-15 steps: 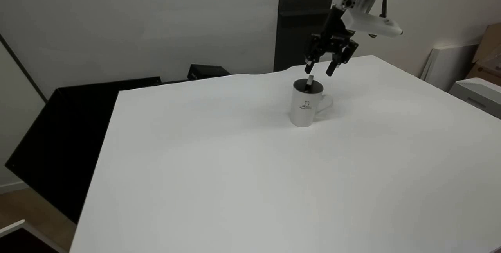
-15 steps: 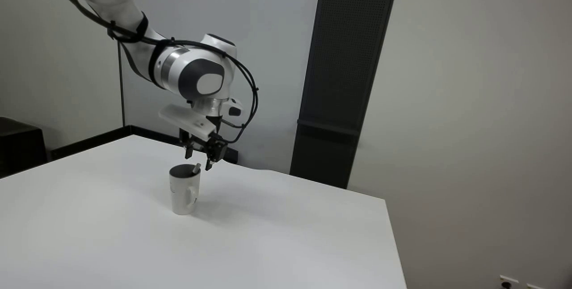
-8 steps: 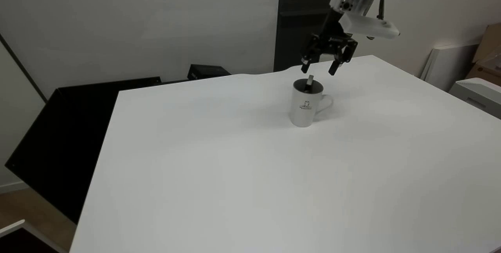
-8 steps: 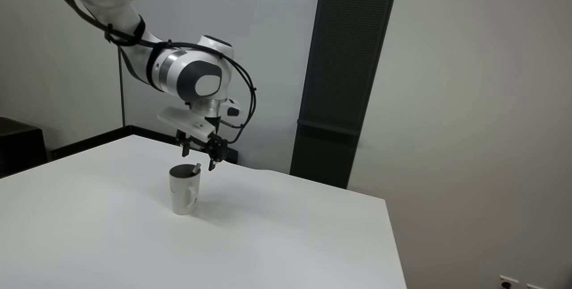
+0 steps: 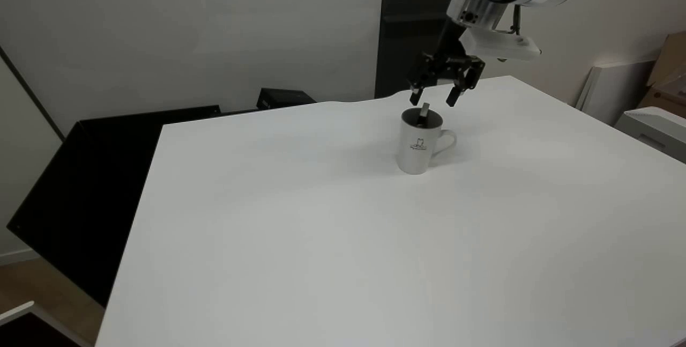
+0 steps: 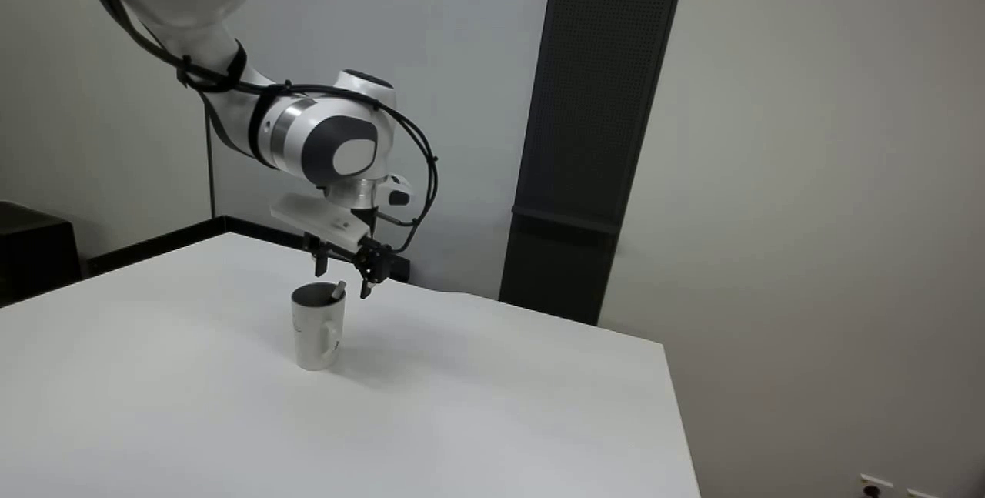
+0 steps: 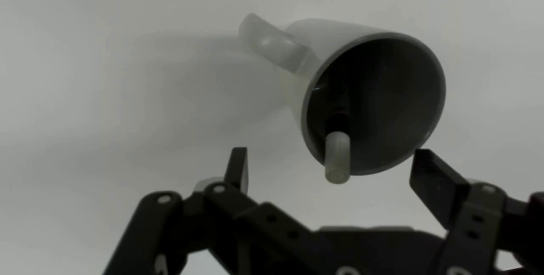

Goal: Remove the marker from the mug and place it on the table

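Getting hold of the marker looks to be the step in hand: it leans in the upright mug, pale end poking past the rim, in from the far edge of the surface in both exterior views. The tool hangs near that end, fingers wide apart, holding nothing. Next it should likely sink until the end sits between them, close, and lift clear. The marker's lower part is lost in the dark inside; fingertip height is hard to judge, and the arm is cut off above.
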Available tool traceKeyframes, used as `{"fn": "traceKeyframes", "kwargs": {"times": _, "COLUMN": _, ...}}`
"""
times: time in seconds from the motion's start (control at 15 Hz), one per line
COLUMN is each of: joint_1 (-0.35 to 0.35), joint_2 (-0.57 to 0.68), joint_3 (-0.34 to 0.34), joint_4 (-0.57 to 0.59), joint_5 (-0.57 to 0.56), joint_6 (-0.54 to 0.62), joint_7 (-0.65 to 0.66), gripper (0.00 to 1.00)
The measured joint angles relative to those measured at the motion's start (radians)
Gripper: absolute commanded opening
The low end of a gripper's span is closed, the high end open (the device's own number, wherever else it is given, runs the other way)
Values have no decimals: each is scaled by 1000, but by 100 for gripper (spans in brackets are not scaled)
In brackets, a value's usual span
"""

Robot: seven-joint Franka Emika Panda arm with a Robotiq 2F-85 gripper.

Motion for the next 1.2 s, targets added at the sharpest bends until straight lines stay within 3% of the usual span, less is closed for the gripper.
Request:
{"fn": "traceKeyframes", "kwargs": {"times": 0.73, "joint_1": 3, "joint_2": 3, "joint_3": 0, "joint_4": 0, "joint_5": -31, "joint_6": 29, "joint_7": 0, "gripper": 2}}
{"fn": "traceKeyframes", "kwargs": {"times": 0.87, "joint_1": 3, "joint_2": 1, "joint_3": 0, "joint_4": 0, "joint_5": -31, "joint_6": 33, "joint_7": 0, "gripper": 6}}
{"fn": "traceKeyframes", "kwargs": {"times": 1.2, "joint_1": 2, "joint_2": -2, "joint_3": -2, "joint_4": 0, "joint_5": -31, "joint_6": 32, "joint_7": 1, "gripper": 6}}
